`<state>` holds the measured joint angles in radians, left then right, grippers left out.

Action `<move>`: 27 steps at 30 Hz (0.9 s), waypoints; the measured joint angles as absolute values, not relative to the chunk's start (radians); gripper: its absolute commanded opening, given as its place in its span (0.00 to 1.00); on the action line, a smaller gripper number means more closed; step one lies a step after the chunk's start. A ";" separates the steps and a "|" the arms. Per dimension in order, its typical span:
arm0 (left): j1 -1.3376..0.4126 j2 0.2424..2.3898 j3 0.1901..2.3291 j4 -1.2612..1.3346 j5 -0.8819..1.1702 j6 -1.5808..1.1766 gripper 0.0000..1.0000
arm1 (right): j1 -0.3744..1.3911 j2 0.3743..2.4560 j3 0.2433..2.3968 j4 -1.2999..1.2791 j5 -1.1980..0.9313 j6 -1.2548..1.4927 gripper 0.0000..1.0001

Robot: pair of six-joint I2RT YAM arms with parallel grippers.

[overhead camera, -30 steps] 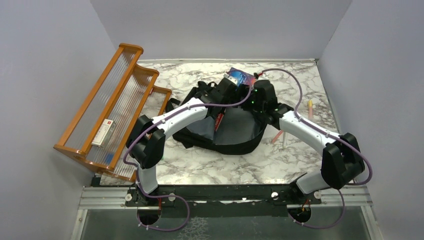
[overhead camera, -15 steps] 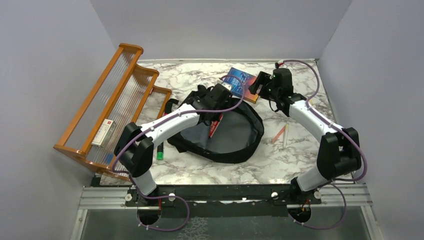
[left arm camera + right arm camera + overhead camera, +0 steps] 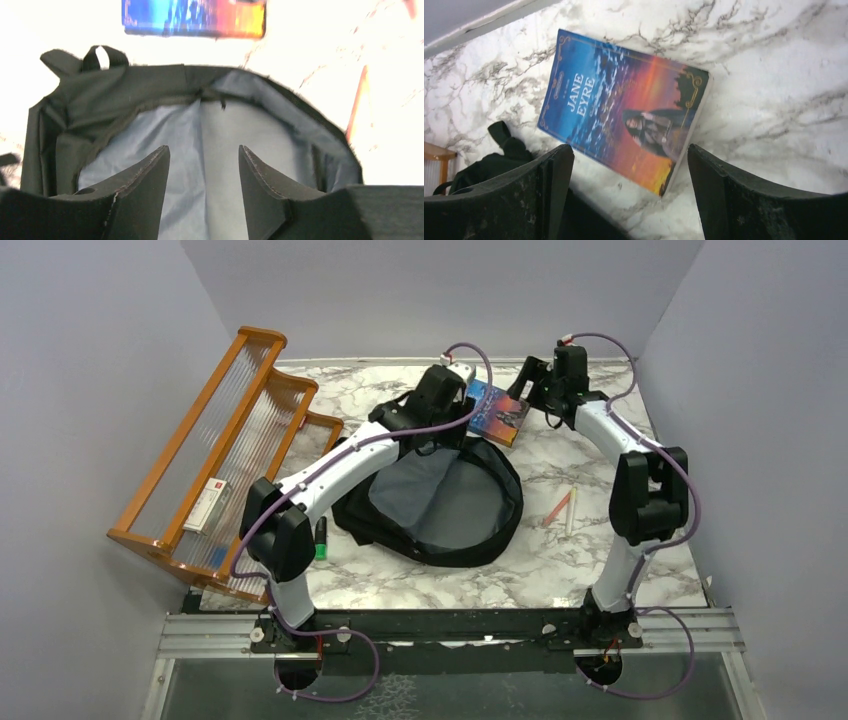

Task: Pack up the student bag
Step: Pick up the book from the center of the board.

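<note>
Over the book (image 3: 624,110), the right pincer (image 3: 629,150) is spread wide; next, it should pinch it. Left pincer (image 3: 203,150), spread and empty, hangs above the open student bag (image 3: 130,95).

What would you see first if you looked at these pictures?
A big black backpack lies open in the middle of the marble table, its grey inside showing. Just beyond it lies a bright blue-and-orange book, Jane Eyre, with the right claw open over it. A tall orange wooden rack leans at the left.
</note>
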<state>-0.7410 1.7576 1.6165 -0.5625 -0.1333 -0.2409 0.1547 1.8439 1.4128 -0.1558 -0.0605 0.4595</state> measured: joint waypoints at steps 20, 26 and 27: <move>-0.580 2.190 1.868 -0.343 0.123 -0.500 0.65 | 0.103 2.352 1.990 -0.223 -0.259 0.214 0.89; -0.566 2.282 1.948 -0.324 0.124 -0.563 0.66 | 0.103 2.437 2.104 -0.284 -0.287 0.169 0.89; -0.562 2.294 1.956 -0.323 0.124 -0.570 0.66 | 0.103 2.443 2.104 -0.290 -0.291 0.165 0.89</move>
